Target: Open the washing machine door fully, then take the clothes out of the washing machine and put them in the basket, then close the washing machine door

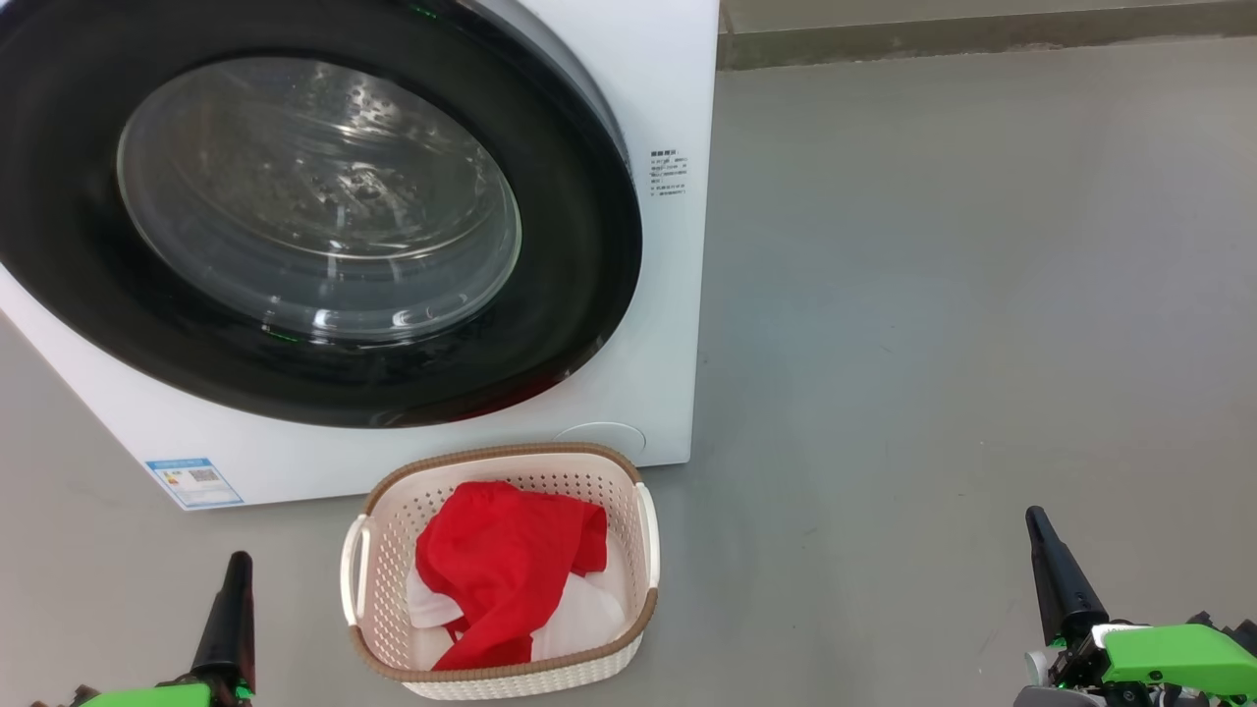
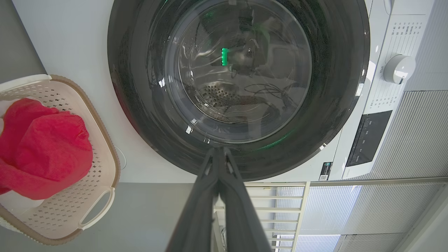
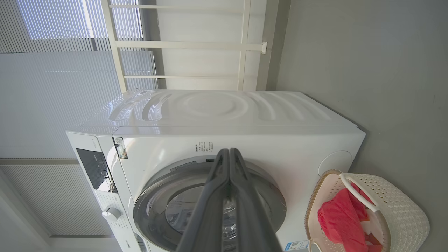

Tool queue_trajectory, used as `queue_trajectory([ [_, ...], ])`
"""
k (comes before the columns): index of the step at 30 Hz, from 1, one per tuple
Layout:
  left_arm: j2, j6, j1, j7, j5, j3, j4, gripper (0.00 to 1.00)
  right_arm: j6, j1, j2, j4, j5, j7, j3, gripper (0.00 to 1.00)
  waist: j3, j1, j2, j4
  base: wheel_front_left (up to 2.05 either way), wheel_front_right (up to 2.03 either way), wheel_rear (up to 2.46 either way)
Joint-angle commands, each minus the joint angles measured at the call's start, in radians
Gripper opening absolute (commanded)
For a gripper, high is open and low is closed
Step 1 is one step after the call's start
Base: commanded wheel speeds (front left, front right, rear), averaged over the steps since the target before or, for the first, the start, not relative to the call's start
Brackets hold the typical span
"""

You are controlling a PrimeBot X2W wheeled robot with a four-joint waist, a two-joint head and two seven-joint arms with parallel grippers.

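Note:
The washing machine (image 1: 678, 88) (image 3: 266, 147) stands on the floor, and its door (image 1: 589, 245) (image 2: 336, 105) (image 3: 154, 196), black-rimmed with a glass bowl, stands slightly ajar. Just in front of it, the basket (image 1: 643, 535) (image 2: 105, 154) (image 3: 402, 210) holds the red and white clothes (image 1: 501, 560) (image 2: 45, 147) (image 3: 339, 217). Low at the left of the head view, my left gripper (image 1: 238, 562) (image 2: 218, 150) is shut and holds nothing. At the lower right, well clear of the basket, my right gripper (image 1: 1034, 516) (image 3: 228, 151) is shut too, with nothing in it.
Bare grey floor (image 1: 962, 295) spreads to the right of the machine. A wall base (image 1: 982, 39) runs behind. The machine's control panel and dial (image 2: 399, 68) are on its upper front. White railings and blinds (image 3: 182, 45) stand behind the machine.

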State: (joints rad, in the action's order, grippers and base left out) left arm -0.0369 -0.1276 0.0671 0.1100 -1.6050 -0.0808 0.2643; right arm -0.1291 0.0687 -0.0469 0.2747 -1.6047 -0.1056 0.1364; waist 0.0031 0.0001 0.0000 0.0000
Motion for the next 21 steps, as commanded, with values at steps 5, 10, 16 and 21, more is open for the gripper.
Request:
queue_trajectory([
  [5,-0.014,-0.003,0.041,0.004,-0.003,-0.034,-0.019,0.00,-0.002,0.039,-0.003,-0.030,-0.003,-0.008,-0.022,0.00,0.000,0.0000,0.0000,0.000,0.00,0.00,0.00],
  [10,-0.014,-0.003,0.041,0.004,-0.003,-0.034,-0.019,0.00,-0.002,0.039,-0.003,-0.030,-0.003,-0.008,-0.022,0.00,0.000,0.0000,0.0000,0.000,0.00,0.00,0.00],
  [16,-0.014,-0.003,0.041,0.004,-0.003,-0.034,-0.019,0.00,-0.002,0.039,-0.003,-0.030,-0.004,-0.008,-0.022,0.00,0.000,0.0000,0.0000,0.000,0.00,0.00,0.00],
  [21,-0.014,-0.003,0.041,0.004,-0.003,-0.034,-0.019,0.00,-0.002,0.039,-0.003,-0.030,-0.004,-0.008,-0.022,0.00,0.000,0.0000,0.0000,0.000,0.00,0.00,0.00],
])
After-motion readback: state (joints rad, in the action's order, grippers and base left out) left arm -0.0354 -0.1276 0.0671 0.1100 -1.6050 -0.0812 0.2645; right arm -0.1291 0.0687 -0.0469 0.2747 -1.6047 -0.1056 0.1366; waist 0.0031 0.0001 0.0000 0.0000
